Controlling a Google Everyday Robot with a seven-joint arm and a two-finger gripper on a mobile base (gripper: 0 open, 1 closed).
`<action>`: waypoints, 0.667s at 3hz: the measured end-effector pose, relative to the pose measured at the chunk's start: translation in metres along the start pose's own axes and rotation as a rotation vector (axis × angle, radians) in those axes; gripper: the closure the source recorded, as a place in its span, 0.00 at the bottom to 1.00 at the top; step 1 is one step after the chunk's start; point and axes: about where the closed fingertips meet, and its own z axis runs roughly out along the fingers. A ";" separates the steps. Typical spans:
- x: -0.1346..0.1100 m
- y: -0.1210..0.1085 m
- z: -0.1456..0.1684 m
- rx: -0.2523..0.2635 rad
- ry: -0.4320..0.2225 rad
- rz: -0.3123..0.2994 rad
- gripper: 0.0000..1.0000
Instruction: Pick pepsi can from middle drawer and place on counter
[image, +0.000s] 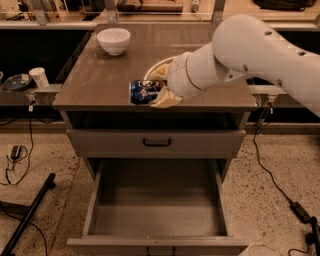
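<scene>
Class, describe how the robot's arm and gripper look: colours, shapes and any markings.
The arm is glossy white, made of thick rounded segments with small dark dots and a thin tan ring near the wrist. The gripper, at the counter's front edge around the pepsi can, has cream-tan curved fingers.

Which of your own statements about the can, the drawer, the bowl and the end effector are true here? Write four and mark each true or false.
1. The end effector grips the can over the front edge of the counter. True.
2. The can lies in the open drawer. False: the drawer is empty, and the end effector holds the can up at the counter.
3. A white bowl stands at the back left of the counter. True.
4. The bowl touches the can. False: they are well apart, with bare counter between them.
</scene>
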 end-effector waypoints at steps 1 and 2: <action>0.012 -0.010 0.008 0.018 -0.027 0.023 1.00; 0.029 -0.022 0.017 0.033 -0.076 0.076 1.00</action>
